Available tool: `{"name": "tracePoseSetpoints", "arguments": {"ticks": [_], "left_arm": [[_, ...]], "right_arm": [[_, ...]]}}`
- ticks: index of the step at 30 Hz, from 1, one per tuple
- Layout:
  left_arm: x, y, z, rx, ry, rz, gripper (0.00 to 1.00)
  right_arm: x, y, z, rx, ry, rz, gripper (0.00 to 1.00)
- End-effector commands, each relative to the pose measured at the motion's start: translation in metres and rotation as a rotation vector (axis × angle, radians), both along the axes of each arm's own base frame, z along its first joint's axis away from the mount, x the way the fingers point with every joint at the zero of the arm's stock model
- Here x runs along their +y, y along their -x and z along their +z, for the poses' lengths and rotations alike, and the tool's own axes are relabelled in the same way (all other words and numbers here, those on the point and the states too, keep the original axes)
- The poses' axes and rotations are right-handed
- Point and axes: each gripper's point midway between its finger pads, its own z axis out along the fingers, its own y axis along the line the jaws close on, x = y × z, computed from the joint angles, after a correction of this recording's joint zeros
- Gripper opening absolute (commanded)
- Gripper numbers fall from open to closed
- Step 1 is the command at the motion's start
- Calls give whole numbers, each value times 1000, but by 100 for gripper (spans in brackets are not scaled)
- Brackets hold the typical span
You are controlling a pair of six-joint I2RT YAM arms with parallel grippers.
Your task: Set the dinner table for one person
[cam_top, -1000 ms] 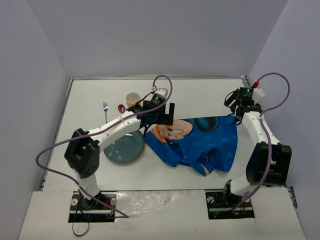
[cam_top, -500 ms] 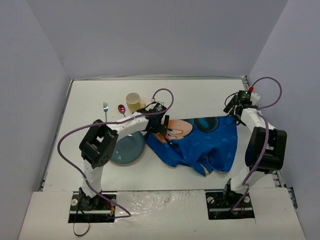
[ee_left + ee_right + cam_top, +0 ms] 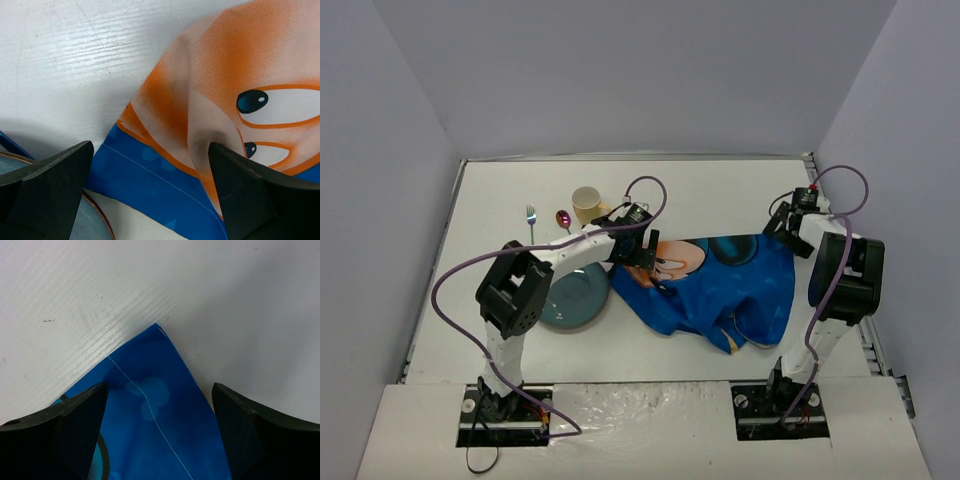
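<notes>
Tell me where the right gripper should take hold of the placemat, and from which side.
Take the placemat by its pointed blue corner, coming straight down from above. That corner lies flat on the table and already sits inside the open right gripper, so a pinch there likely catches one layer.

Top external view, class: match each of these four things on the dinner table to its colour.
Things:
1. cup
2. spoon
3. plate
4. placemat

Colours:
A. bright blue with an orange cartoon face
B. cream
C. dull grey-blue
D. pink

Pairs: 1-B, 2-D, 3-C, 4-A
</notes>
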Motion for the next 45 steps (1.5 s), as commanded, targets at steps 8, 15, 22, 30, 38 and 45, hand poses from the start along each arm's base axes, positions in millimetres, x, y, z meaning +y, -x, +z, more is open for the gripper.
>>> {"name": "tracePoseSetpoints", "arguments": {"ticks": [8, 15, 22, 30, 38, 45], "left_arm": [[-10, -10, 58, -112, 99, -28, 97], [-13, -11, 49, -88, 101, -32, 97], [-15, -30, 25, -44, 60, -41, 97], [0, -60, 22, -56, 26, -4, 97], [9, -48, 8, 4, 35, -12, 94], [10, -26, -9, 59, 25, -25, 87]], "right_arm": [[-3, -17, -12, 46, 64, 20, 18], [-26, -58, 16, -41, 112, -10, 0], [-33, -86, 23, -65, 153, 61, 0], [-28, -89, 24, -75, 154, 136, 0], [-32, -86, 31, -89, 167, 127, 0], [-32, -88, 42, -121, 157, 115, 0]]}}
